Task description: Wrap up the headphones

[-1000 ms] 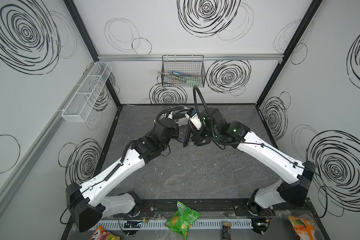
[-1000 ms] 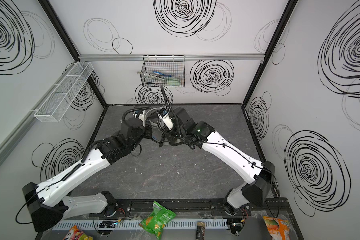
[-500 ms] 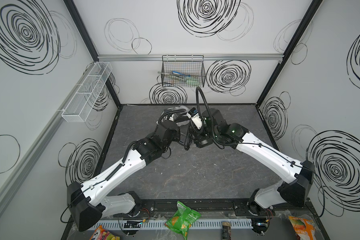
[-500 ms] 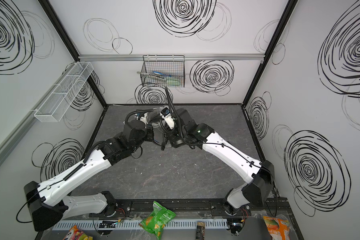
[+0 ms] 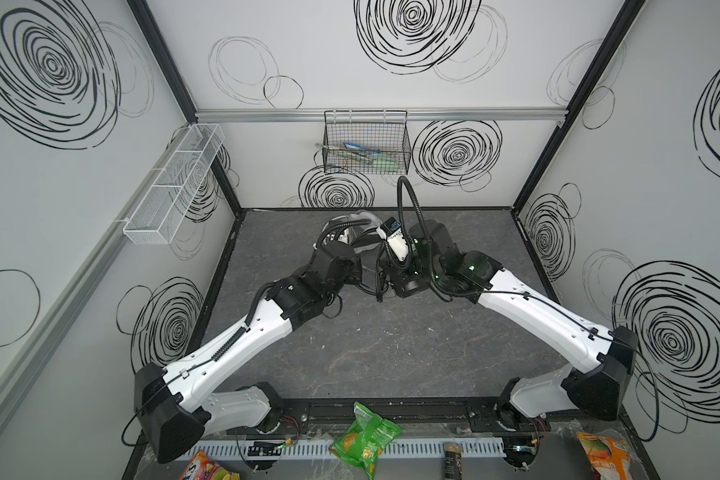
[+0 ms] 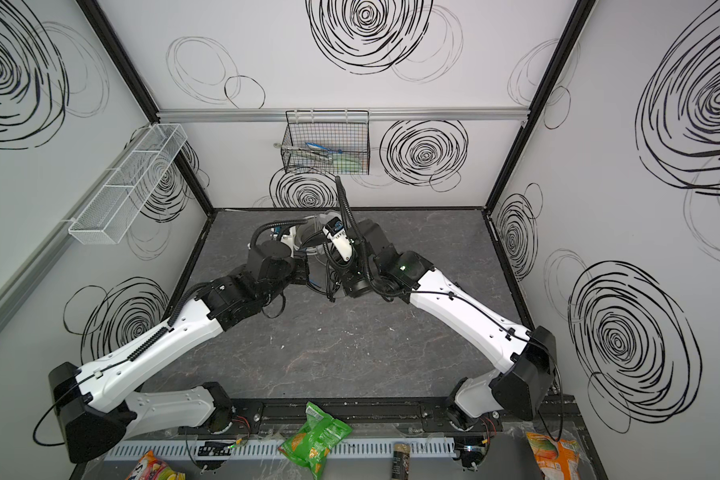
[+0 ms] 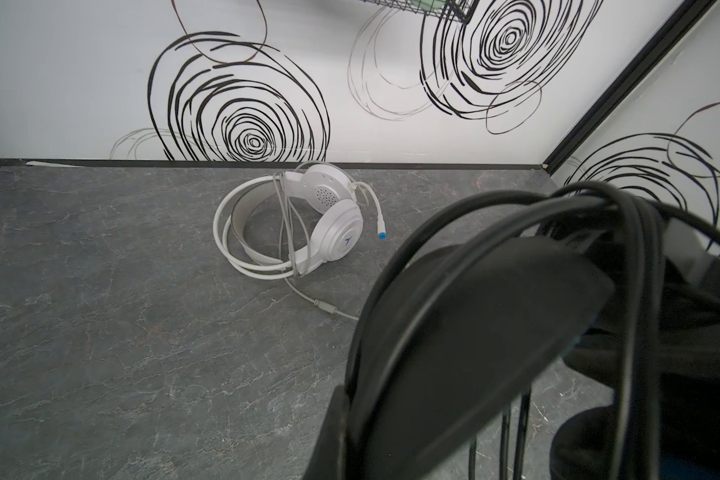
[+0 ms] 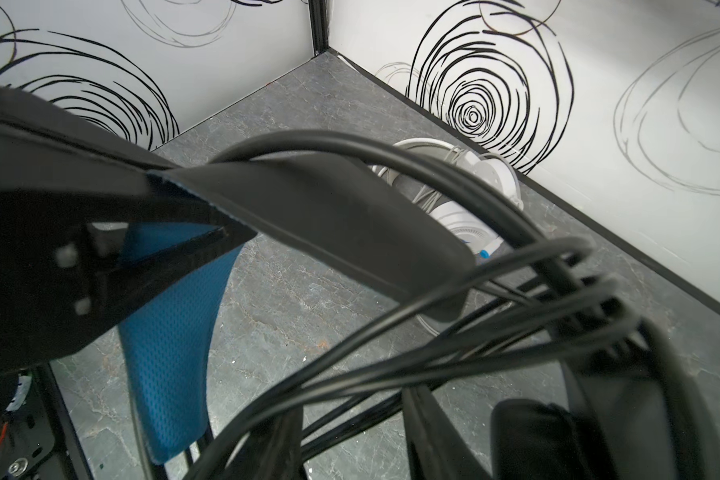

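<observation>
**Mid-wrap on the black headset, white one sitting at the back**

Quick status from my end. Both my arms meet over the middle-back of the surface (image 5: 391, 345), and the black headset (image 8: 350, 224) is between them with its headband held up above the stone-look top.

My left claw (image 8: 184, 203) is pressed together on that headband, right where the blue mesh pad (image 8: 171, 332) on its underside begins. The right wrist view shows the pinch pretty clearly.

The black cable (image 8: 454, 303) runs in several loops over the headband and bunches together by my right claw (image 8: 558, 395). That claw is partly spread, not closed on the bundle. Its fingers are just dark, blurry shapes with the strands running among them. In both top views the claws are buried under wrists and hoses.

The white headset (image 7: 292, 224) lies on the surface near the back wall (image 7: 100, 83), just beyond where my claws are working, and nothing of mine touches it. Its white cable (image 7: 285, 232) is looped across the headband, and the plug end (image 7: 325, 309) trails out onto the surface. The boom mic (image 7: 375, 212), with its blue tip, sticks out beside the earcups.
</observation>
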Controlling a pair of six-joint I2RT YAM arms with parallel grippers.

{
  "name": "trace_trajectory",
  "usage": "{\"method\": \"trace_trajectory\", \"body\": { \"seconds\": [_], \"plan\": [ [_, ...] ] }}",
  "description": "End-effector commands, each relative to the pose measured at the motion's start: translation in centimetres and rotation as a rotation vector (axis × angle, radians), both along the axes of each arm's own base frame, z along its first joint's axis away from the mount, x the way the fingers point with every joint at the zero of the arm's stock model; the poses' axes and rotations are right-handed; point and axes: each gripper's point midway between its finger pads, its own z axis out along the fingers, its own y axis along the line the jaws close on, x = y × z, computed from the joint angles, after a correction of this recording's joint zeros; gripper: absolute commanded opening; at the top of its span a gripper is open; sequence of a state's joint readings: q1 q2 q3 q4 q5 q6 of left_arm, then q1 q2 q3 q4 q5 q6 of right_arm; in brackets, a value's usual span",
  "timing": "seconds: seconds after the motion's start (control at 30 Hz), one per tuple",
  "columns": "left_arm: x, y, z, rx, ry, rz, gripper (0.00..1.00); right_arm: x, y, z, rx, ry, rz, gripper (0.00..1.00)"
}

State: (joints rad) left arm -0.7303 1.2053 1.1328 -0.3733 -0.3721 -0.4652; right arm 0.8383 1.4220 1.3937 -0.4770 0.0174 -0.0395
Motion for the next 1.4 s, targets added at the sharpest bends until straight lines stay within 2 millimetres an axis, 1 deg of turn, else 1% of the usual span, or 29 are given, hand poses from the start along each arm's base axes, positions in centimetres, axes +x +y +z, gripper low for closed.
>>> {"method": "trace_trajectory", "body": {
  "seconds": [0.0, 0.2, 0.4, 0.53, 0.63, 0.73, 0.9, 1.07, 1.13, 1.17, 1.23, 1.3, 1.37],
  "plan": [
    [-0.4, -2.3, 2.9, -0.173, -0.038, -0.086, 0.00, 0.1, -0.8, 1.7, 0.064, -0.024, -0.035, 0.49],
    [-0.4, -2.3, 1.9, -0.169, -0.019, -0.089, 0.00, -1.0, -1.3, 2.2, 0.085, -0.013, -0.039, 0.55],
    [-0.5, -2.3, 1.2, -0.155, 0.000, -0.090, 0.00, -1.6, -1.3, 2.4, 0.109, 0.015, -0.039, 0.57],
    [-0.5, -2.2, 0.6, -0.149, 0.018, -0.084, 0.00, -2.3, -1.5, 1.9, 0.115, 0.047, -0.038, 0.59],
    [-0.5, -2.2, 0.3, -0.148, 0.025, -0.086, 0.00, -2.9, -2.0, 1.2, 0.114, 0.064, -0.043, 0.64],
    [-0.4, -2.2, 0.2, -0.153, 0.031, -0.086, 0.00, -3.1, -2.3, 0.6, 0.111, 0.074, -0.052, 0.65],
    [-0.1, -2.0, -0.2, -0.169, 0.048, -0.079, 0.00, -3.5, -2.4, 0.8, 0.120, 0.076, -0.038, 0.64],
    [0.5, -0.9, -1.6, -0.178, 0.063, -0.045, 0.00, -5.1, -2.7, 0.3, 0.133, 0.095, 0.009, 0.64],
    [0.8, -0.5, -2.3, -0.193, 0.080, -0.034, 0.00, -6.5, -2.4, 0.8, 0.179, 0.098, 0.073, 0.64],
    [1.0, -0.3, -2.2, -0.206, 0.079, -0.029, 0.00, -7.4, -2.4, 1.6, 0.213, 0.085, 0.108, 0.65],
    [1.0, -0.1, -1.3, -0.228, 0.059, -0.026, 0.00, -9.3, -2.6, 3.2, 0.277, 0.040, 0.173, 0.68],
    [1.1, 0.1, -0.1, -0.243, 0.040, -0.025, 0.00, -10.7, -3.7, 4.5, 0.329, -0.024, 0.202, 0.73],
    [1.0, 0.2, 1.2, -0.251, 0.022, -0.034, 0.00, -11.1, -5.3, 5.4, 0.356, -0.077, 0.174, 0.77]
  ]
}}
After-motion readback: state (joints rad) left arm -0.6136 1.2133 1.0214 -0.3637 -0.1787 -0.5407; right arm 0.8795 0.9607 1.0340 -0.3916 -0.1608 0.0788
